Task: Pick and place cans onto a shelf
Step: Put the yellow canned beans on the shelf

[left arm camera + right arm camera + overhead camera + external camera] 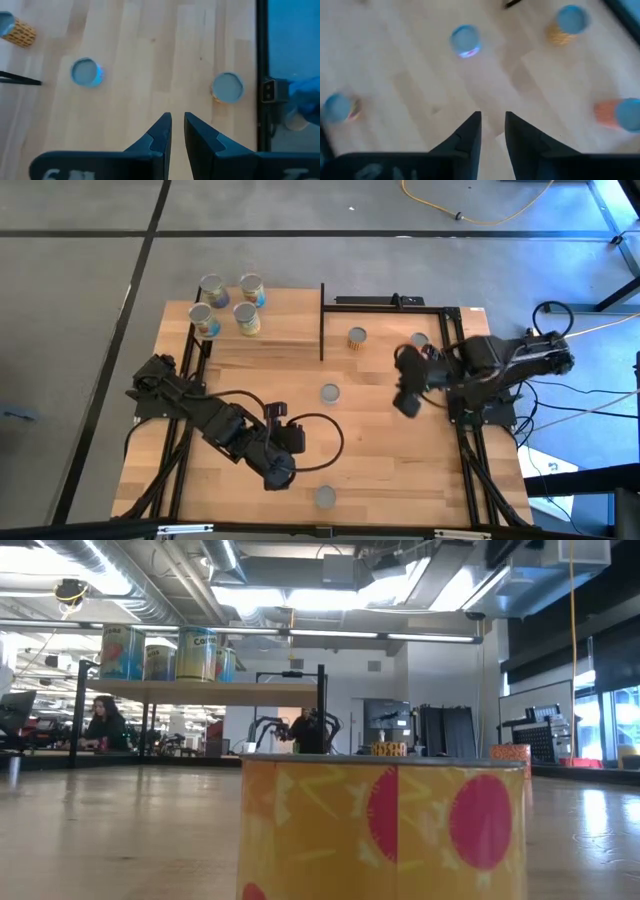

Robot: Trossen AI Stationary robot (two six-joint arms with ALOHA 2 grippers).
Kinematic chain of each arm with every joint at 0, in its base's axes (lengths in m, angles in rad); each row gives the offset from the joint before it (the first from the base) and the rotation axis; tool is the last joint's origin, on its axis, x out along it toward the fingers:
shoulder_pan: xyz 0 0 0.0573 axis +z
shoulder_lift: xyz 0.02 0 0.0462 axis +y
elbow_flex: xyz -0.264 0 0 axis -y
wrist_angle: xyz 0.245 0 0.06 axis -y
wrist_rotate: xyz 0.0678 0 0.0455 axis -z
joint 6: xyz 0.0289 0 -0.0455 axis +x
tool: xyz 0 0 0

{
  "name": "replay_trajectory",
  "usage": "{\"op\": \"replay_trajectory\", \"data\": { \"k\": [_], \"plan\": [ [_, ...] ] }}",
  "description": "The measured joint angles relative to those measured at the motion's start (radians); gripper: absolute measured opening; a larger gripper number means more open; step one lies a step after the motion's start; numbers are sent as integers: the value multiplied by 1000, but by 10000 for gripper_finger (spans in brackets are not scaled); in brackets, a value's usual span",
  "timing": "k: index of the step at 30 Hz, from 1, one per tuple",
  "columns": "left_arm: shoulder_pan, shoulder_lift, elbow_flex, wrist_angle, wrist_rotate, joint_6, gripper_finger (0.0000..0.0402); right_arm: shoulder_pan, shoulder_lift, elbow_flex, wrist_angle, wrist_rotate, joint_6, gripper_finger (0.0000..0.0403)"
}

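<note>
Silver-topped cylindrical cans with coloured labels number eight in all, and every one stands upright, long axis vertical, round top facing the overhead camera. Four of them sit in a tight two-by-two group (212, 287) (251, 288) (203, 318) (246, 317) on the raised light-wood shelf (270, 345) with thin black posts, at about ten o'clock from the middle of the wooden tabletop (400, 480).

The other four stand apart on the tabletop:
- a blue-labelled can (330, 392) close to the middle
- a yellow-patterned can (357, 337) at one o'clock, just past the shelf's end post
- an orange can (419, 340) at two o'clock, near the right arm
- a yellow can with red discs (324, 496) at six o'clock, near the front edge, which fills the foreground of the low view

We see the right gripper (405, 402) at three o'clock from the middle, released, its two dark fingers (470, 132) parted and grasping nothing, with bare wood between them. The left gripper (278, 473) hangs at seven o'clock, its fingers (160, 135) separated by a narrow slit and likewise empty. Neither gripper touches a can.

In the low view we see one person seated at a desk in the room behind the shelf.
</note>
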Motion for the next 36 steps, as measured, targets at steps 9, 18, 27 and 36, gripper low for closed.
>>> {"op": "replay_trajectory", "data": {
  "k": [9,18,27,36],
  "plan": [
    [29,0,0,-99,-33,-9,45,-331,48,0,155,-169,-370,88],
    [110,-29,0,-170,-74,-35,45,-599,234,0,325,-416,-815,88],
    [195,-97,0,-225,-105,-80,45,-718,458,0,324,-437,-1185,88],
    [245,-148,0,-224,-142,-106,45,-777,626,0,379,-434,-1327,88]
  ]
}}
